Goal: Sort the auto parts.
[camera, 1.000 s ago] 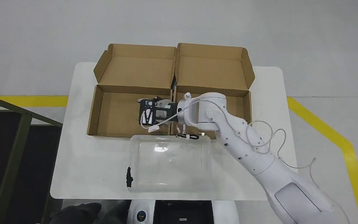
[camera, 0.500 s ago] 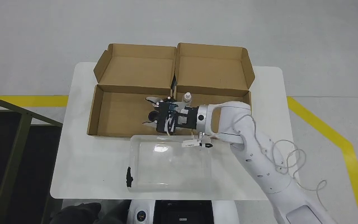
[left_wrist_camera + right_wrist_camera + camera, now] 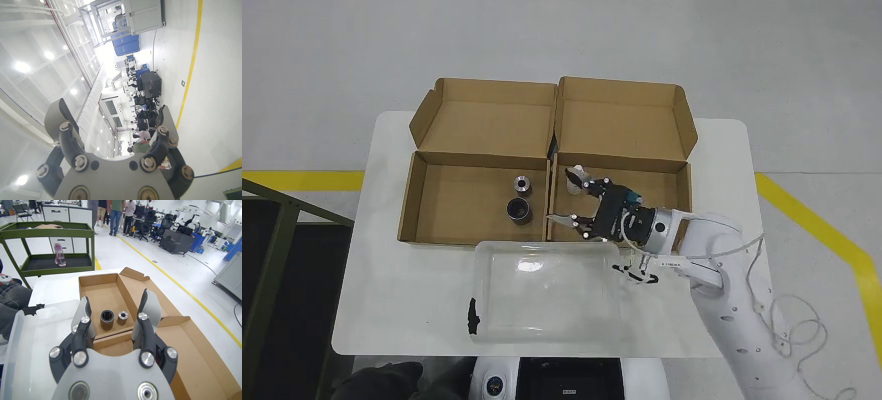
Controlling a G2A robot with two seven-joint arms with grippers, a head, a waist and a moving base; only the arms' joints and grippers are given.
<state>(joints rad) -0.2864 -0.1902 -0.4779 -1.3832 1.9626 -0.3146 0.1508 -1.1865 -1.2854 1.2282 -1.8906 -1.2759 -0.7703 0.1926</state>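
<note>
Auto parts (image 3: 518,208): 2 upright in left box (image 3: 457,200); right gripper (image 3: 115,298), left gripper (image 3: 112,106) released.

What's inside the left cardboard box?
Inside the left cardboard box, two metal parts stand upright, close together: a larger dark cylinder and a smaller silver cylinder. Each has a hole on top; how deep it goes is hidden.

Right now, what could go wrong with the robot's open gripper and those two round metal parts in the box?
The right gripper is open high above the cardboard wall between the left box and the right box; if lowered carelessly, it might snag that wall and shove both. The larger cylinder and the smaller cylinder stand upright close together, so a jolt or a clumsy reach could topple one.
</note>
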